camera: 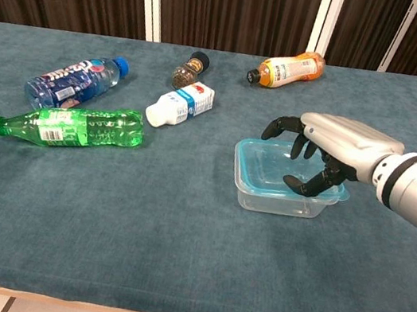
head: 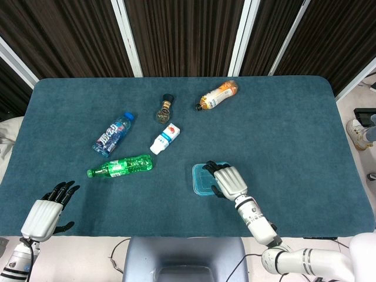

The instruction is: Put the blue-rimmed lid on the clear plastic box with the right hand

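- Blue-rimmed lid [camera: 271,167]: lies on clear plastic box [camera: 281,201], near-right of milk carton [camera: 179,105].
- Right hand [camera: 324,151]: fingers curled, tips on lid; not gripping it.
- Step: seating lid, approx. done.
- Next: press rim evenly, w/o shifting box.

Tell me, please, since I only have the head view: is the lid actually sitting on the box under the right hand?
Observer: Yes. The chest view shows the blue-rimmed lid lying on top of the clear plastic box.
Operator: Is it seated squarely?
Observer: It seems not; its right end juts past the box wall.
Operator: And the hand?
Observer: The right hand arches over the lid with a dark fingertip touching its top. I cannot tell whether it grips.
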